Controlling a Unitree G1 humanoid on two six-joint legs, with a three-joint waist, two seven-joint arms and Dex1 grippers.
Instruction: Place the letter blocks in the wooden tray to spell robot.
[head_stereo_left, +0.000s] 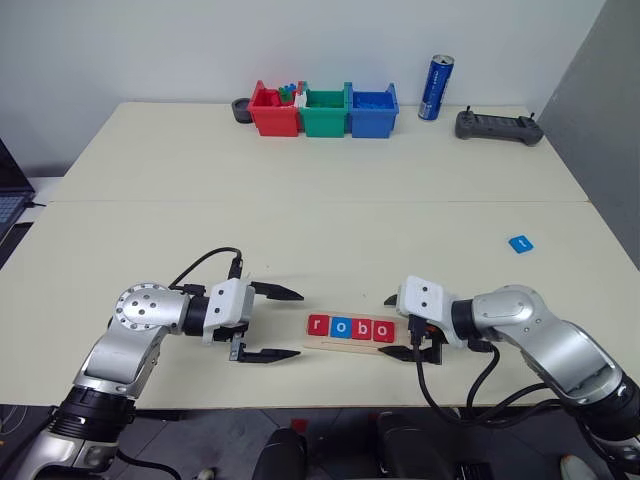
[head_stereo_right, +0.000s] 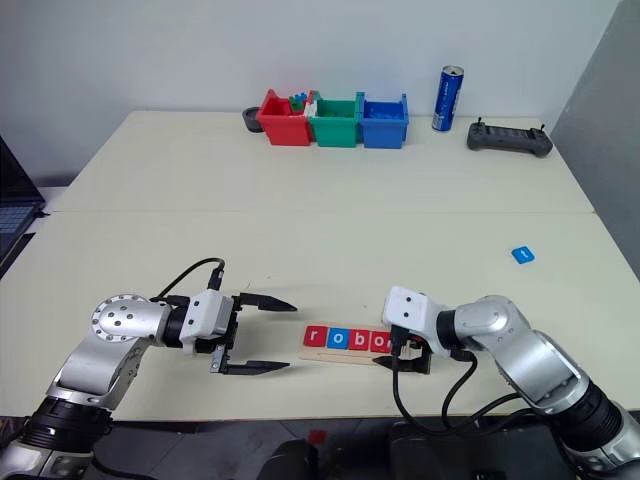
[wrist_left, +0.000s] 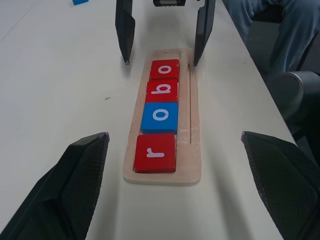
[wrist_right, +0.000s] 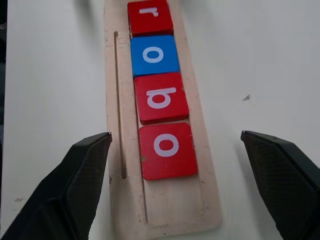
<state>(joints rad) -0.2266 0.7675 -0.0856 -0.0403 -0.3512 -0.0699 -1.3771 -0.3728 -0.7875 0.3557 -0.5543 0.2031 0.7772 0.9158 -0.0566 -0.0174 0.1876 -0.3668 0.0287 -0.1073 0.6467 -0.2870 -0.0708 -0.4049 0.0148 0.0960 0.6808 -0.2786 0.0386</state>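
Note:
The wooden tray (head_stereo_left: 345, 347) lies near the table's front edge. In it sit, side by side, a red r (head_stereo_left: 319, 325), a blue o (head_stereo_left: 340, 326), a red b (head_stereo_left: 361, 328) and a red o (wrist_right: 167, 150). A blue letter block (head_stereo_left: 519, 243) lies alone on the table, far right. My right gripper (wrist_right: 175, 134) is open at the tray's right end, one finger on each side of it, around the last o and holding nothing. My left gripper (head_stereo_left: 299, 323) is open just left of the tray, pointing at the r, with nothing in it.
Red (head_stereo_left: 272, 110), green (head_stereo_left: 325, 112) and blue (head_stereo_left: 371, 110) bins stand at the table's far edge. A blue can (head_stereo_left: 436, 88) and a black controller (head_stereo_left: 498, 127) are to their right. A laptop corner (head_stereo_left: 8, 205) shows at far left. A person's legs (wrist_left: 280, 25) are beyond the front edge.

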